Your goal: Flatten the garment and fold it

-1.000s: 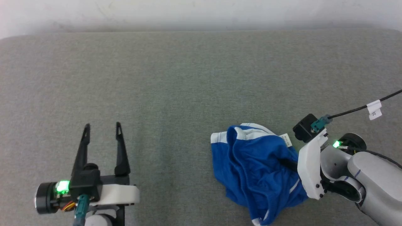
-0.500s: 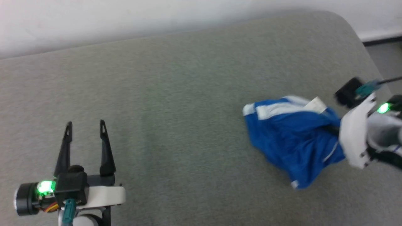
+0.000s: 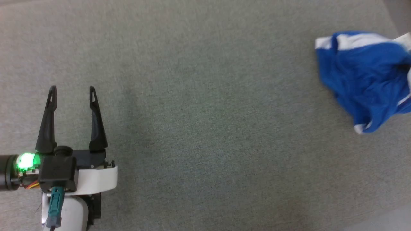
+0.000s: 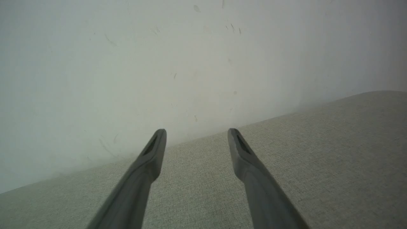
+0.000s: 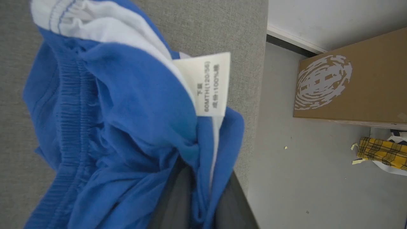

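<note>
1. Left gripper (image 3: 72, 90) hovers spread wide and empty over the table's (image 3: 205, 128) left side, likely spare for a second corner.
2. Garment (image 3: 362, 73) sits bunched at the right edge.
3. Right gripper (image 5: 198, 187) is clenched on a fold below the label (image 5: 211, 84), probably to drag it out flat.

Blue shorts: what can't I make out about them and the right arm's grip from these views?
- Head view: the picture's right edge cuts off the garment where it is gripped.
- Right wrist view: bunched cloth buries the fingertips of the right gripper; how many layers they pinch is hidden.
- Both views: folds hide the leg openings and overall shape.
- Label: print too small to read reliably.
</note>
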Robot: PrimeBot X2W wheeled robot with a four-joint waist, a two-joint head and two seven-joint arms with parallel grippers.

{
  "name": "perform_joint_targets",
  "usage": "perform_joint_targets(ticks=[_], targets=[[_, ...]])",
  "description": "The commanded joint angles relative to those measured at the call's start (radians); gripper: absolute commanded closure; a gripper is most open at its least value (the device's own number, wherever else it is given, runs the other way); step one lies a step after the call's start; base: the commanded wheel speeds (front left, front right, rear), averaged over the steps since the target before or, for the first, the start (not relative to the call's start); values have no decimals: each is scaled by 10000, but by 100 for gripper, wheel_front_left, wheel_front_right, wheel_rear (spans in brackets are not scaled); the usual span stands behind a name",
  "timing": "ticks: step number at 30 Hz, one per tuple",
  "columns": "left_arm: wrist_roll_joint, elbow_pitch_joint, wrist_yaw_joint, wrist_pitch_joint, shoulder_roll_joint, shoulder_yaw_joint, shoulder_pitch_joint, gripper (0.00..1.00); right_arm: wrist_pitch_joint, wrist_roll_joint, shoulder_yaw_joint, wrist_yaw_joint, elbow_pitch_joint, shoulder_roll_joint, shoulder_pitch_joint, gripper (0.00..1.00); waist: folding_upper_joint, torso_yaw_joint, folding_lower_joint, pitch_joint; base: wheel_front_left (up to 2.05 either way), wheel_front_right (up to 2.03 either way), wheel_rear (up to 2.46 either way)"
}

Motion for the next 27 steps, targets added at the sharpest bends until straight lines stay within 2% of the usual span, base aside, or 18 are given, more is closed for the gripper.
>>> perform_joint_targets(ticks=[1,6,8,12,13,14,15,20,23,27], targets=[[108,-62,61,-47,63,-60,-189,0,-103,-159,-62,-21,231,76,-197,100,0,108,-3,882,0,0,0],[88,-113,118,-47,215,-237,-541,0,-388,-562,-543,-21,1993,411,-707,100,0,316,-3,1261,0,0,0],[67,-135,162,-47,234,-311,-649,0,-483,-948,-432,-21,2498,451,-772,100,0,413,-3,1332,0,0,0],[13,-107,295,-47,271,-398,-721,0,-976,-901,-713,-21,3382,941,-744,100,0,474,-3,1307,0,0,0],[-3,-75,322,-47,275,-428,-715,0,-1137,-919,-751,-21,3553,1024,-741,69,0,483,-3,1240,0,0,0],[-19,-46,351,-47,269,-464,-710,0,-1314,-820,-872,-21,3718,1135,-728,9,0,492,-3,1135,0,0,0],[-39,-11,384,-47,258,-495,-695,0,-1518,-685,-1031,-21,3868,1238,-723,0,0,495,-3,999,0,0,0],[-196,241,477,-47,121,-711,-538,0,-2342,-774,-1016,-21,4085,1066,-686,0,0,612,-3,-38,0,0,0],[-317,393,542,-47,8,-763,-310,0,-2955,-1128,-881,-21,3930,701,-752,0,0,692,-3,-713,0,0,0],[-465,541,617,-47,-126,-713,93,0,-3747,-1086,-1085,-21,3399,528,-799,0,0,782,-3,-1452,0,0,0]])
